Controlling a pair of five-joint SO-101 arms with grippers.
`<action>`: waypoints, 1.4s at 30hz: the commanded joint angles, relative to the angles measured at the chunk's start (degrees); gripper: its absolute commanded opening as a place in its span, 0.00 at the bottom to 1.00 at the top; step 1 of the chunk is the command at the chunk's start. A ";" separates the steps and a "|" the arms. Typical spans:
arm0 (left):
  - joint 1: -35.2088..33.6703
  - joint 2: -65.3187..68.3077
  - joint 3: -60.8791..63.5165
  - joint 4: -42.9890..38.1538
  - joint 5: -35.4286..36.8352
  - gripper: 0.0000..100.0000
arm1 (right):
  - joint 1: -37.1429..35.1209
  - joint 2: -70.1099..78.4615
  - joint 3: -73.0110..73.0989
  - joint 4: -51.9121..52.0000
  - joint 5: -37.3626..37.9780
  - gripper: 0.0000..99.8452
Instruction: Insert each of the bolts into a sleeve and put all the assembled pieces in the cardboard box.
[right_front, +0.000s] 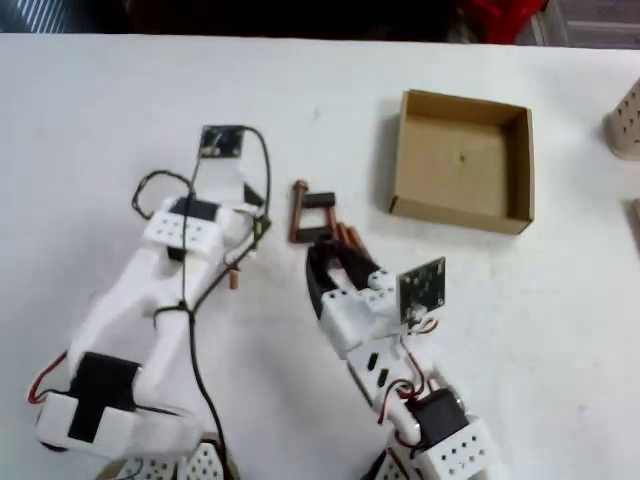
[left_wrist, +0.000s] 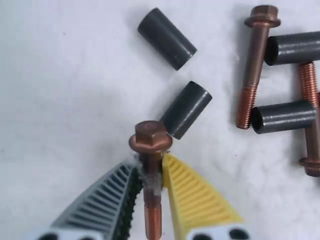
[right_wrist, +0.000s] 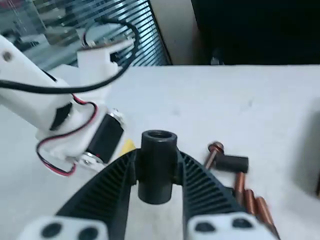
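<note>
My left gripper (left_wrist: 150, 162) is shut on a copper bolt (left_wrist: 150, 150), held by the shank just below its hex head. Two loose dark sleeves (left_wrist: 166, 38) (left_wrist: 186, 109) lie just beyond that head on the table. My right gripper (right_wrist: 157, 156) is shut on a dark sleeve (right_wrist: 158, 165), held upright with its open bore facing up. From above, the left gripper (right_front: 255, 232) and the right gripper (right_front: 325, 258) sit close together beside the pile of bolts and sleeves (right_front: 315, 215). The cardboard box (right_front: 400, 150) stands to the pile's right, holding no parts.
More bolts (left_wrist: 255, 65) and sleeves (left_wrist: 282, 116) lie jumbled near the left gripper. The left arm's body and cables (right_wrist: 75, 115) are close to the right gripper. A pale object (right_front: 625, 125) sits at the table's right edge.
</note>
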 joint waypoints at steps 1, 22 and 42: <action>-1.54 -3.91 -0.79 -3.25 -2.55 0.02 | -2.68 0.31 0.62 -6.99 0.53 0.02; -3.03 -22.02 14.59 -21.54 -7.03 0.02 | -3.56 10.24 0.79 -23.34 5.36 0.02; -1.19 -34.24 15.03 -32.18 -7.12 0.02 | -4.44 51.65 -0.88 -62.20 5.54 0.02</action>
